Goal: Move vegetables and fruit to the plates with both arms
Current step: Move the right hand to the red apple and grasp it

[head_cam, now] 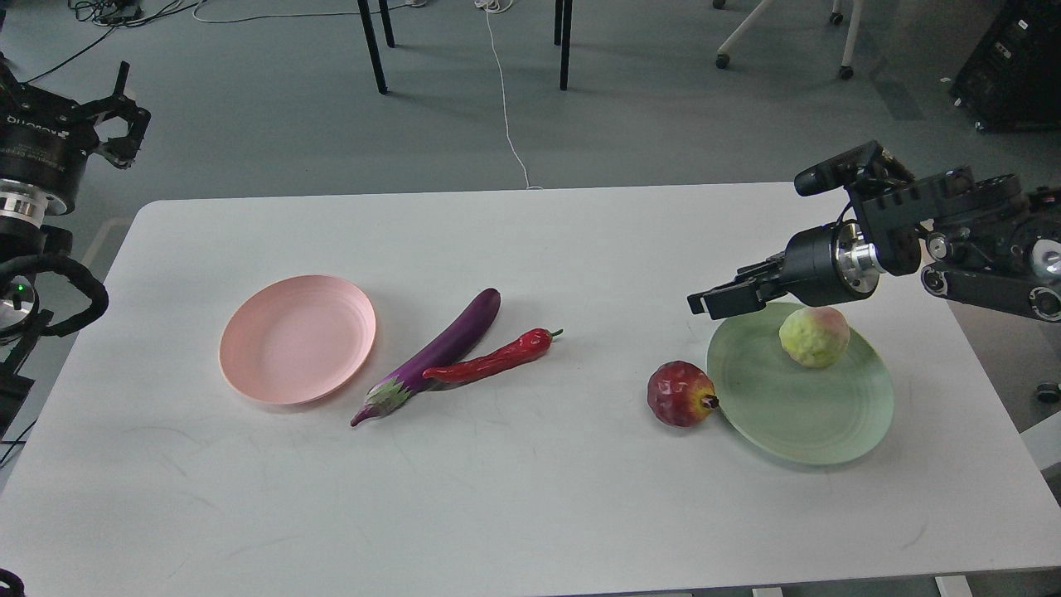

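Note:
The yellow-green fruit (pixel 814 336) rests on the back part of the mint green plate (pixel 796 414). The dark red pomegranate (pixel 680 394) lies on the table against that plate's left rim. My right gripper (pixel 714 300) hovers open and empty above the plate's back-left edge, just left of the fruit. The purple eggplant (pixel 435 355) and the red chili pepper (pixel 493 358) lie side by side, touching, at the table's middle. The pink plate (pixel 297 340) is empty to their left. My left gripper (pixel 131 104) is open and empty, raised beyond the table's far left corner.
The white table (pixel 530 497) has a rounded far edge. Behind it on the grey floor are black chair legs (pixel 373 46), a white cable (pixel 504 99) and a black box (pixel 1015 62) at the far right.

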